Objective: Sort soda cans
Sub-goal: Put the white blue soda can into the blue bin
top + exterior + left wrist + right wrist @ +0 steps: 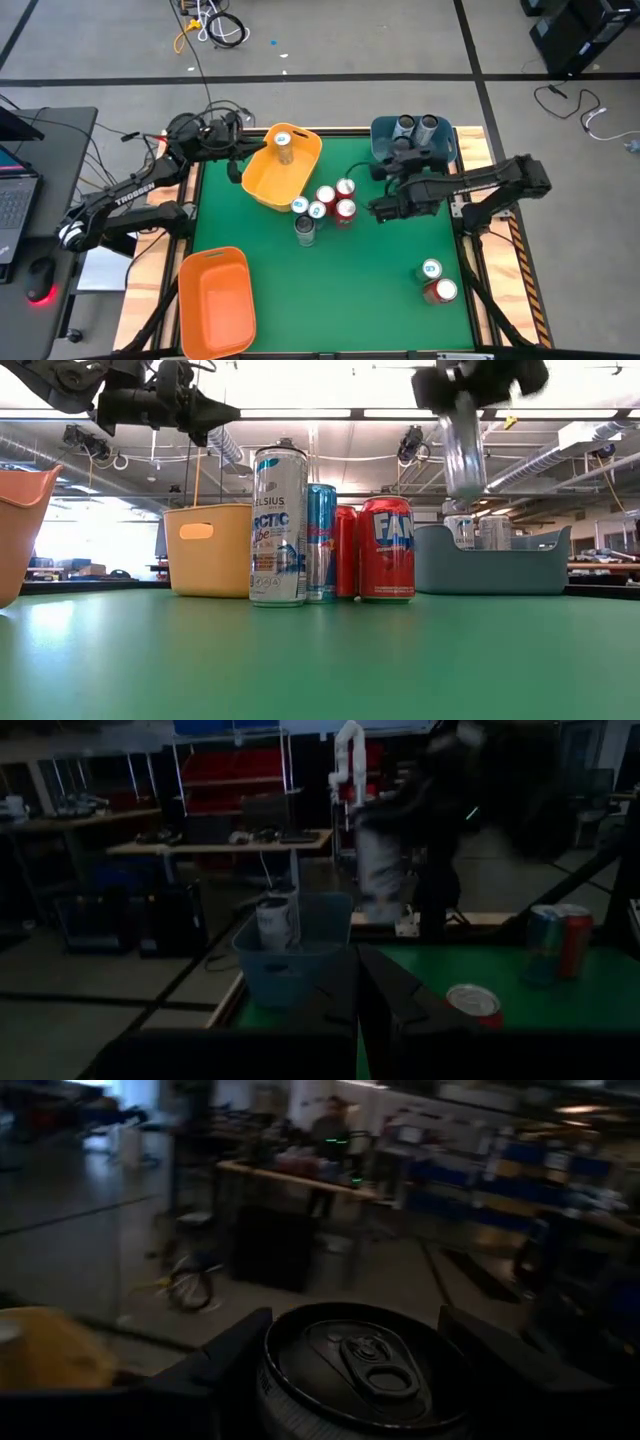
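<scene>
Likely lab, workbenches (300, 1180), exposed ducts (225, 445)

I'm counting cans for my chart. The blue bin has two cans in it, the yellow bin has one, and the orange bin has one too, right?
Not quite. The orange bin has no cans in it, as the high view shows. The rest is right: the blue bin holds two cans and the yellow bin holds one.
</scene>
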`<action>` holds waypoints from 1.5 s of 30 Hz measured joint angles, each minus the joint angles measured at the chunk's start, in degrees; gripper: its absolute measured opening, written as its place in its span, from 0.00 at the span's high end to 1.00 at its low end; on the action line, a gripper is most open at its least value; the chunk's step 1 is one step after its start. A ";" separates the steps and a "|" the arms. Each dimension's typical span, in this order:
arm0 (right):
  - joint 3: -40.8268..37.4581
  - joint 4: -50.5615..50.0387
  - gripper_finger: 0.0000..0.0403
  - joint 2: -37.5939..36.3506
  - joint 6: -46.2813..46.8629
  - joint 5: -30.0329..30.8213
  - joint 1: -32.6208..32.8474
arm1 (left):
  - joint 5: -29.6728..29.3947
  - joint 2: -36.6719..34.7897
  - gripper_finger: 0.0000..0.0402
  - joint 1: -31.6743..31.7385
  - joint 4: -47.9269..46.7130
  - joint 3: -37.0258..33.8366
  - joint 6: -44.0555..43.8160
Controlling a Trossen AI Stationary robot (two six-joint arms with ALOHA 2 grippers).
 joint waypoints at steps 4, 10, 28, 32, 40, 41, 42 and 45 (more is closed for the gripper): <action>-11.27 0.87 0.39 -2.59 10.40 2.76 -6.44 | 0.00 -0.01 0.99 0.00 0.32 0.00 -0.01; -21.72 1.75 0.39 -3.85 22.15 3.27 -15.38 | -0.02 -0.01 0.99 0.00 0.70 0.00 0.26; -33.70 17.19 0.39 -2.50 24.74 3.16 -29.76 | -0.20 -0.01 0.99 0.00 0.93 0.00 0.39; -34.44 21.90 0.39 -2.50 21.27 3.14 -30.97 | -0.13 -0.01 0.99 0.00 0.58 0.00 0.49; -34.48 33.87 0.39 -2.50 3.72 1.31 -31.76 | -0.06 -0.01 0.99 0.00 0.43 0.00 0.65; -34.48 35.20 0.39 -2.50 1.86 0.96 -31.76 | -0.04 -0.01 0.99 0.02 0.43 0.00 0.65; -34.48 36.35 0.38 -2.50 0.12 0.53 -31.83 | -0.02 -0.01 0.99 0.00 0.43 0.00 0.65; -34.48 39.67 0.30 -2.50 -3.85 -0.86 -32.41 | -0.02 -0.01 0.99 0.00 0.39 0.00 0.65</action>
